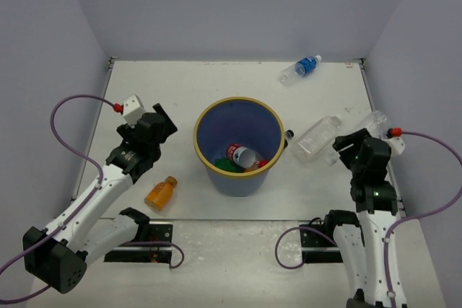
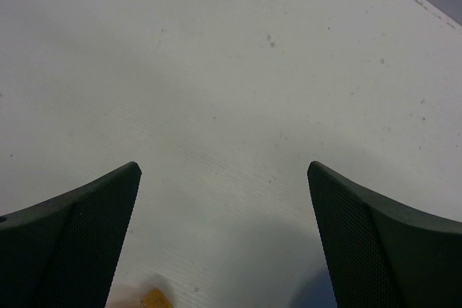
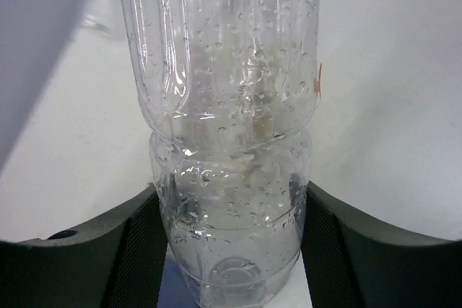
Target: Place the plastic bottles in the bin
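Observation:
The blue bin [image 1: 203, 151] with a tan rim stands mid-table. Inside lie a green bottle [image 1: 225, 165], a red-label bottle [image 1: 240, 155] and an orange one [image 1: 256, 167]. Another orange bottle [image 1: 160, 192] lies on the table left of the bin; its edge shows in the left wrist view [image 2: 153, 298]. A blue-label bottle [image 1: 300, 68] lies far back. My right gripper [image 1: 345, 143] is shut near the neck of a plain clear bottle [image 1: 315, 138], whose cap end is well short of the bin's rim; it fills the right wrist view [image 3: 231, 106]. A second clear bottle [image 1: 374, 120] lies beside it. My left gripper [image 1: 160, 119] is open and empty [image 2: 224, 171].
Grey walls close in the white table on the left, back and right. The arm bases and purple cables [image 1: 289, 250] sit at the near edge.

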